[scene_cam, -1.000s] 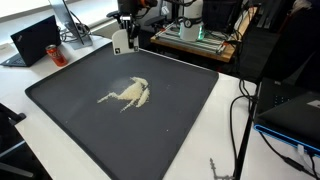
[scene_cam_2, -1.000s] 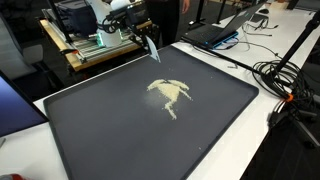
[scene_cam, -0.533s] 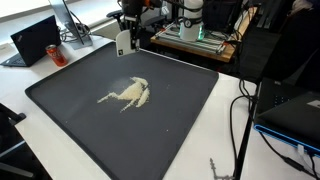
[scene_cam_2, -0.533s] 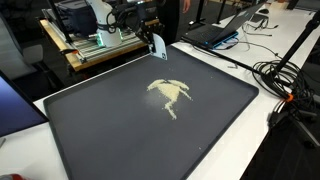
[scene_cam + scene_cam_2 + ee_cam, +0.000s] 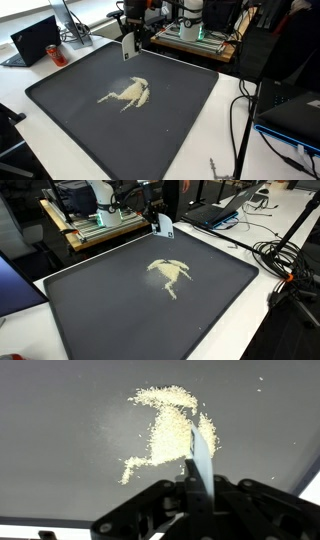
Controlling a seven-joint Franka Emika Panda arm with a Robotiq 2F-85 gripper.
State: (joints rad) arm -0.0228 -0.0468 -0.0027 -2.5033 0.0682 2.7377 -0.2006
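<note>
The jaws pinch a white card (image 5: 128, 46) upright above the far edge of the dark mat (image 5: 180, 120). The grain pile (image 5: 128, 93) lies at the mat's middle. A firm grip with the card's edge level seems wise.

A dark grey mat (image 5: 180, 110), matt and finely textured, covers a smooth white worktop (image 5: 222, 125). The pale grains (image 5: 128, 93) spilled on it look dry, rough and powdery. The thin blade (image 5: 201, 460) is smooth, pale and faintly glossy. The pincer (image 5: 196, 488) is hard, matt black.
</note>
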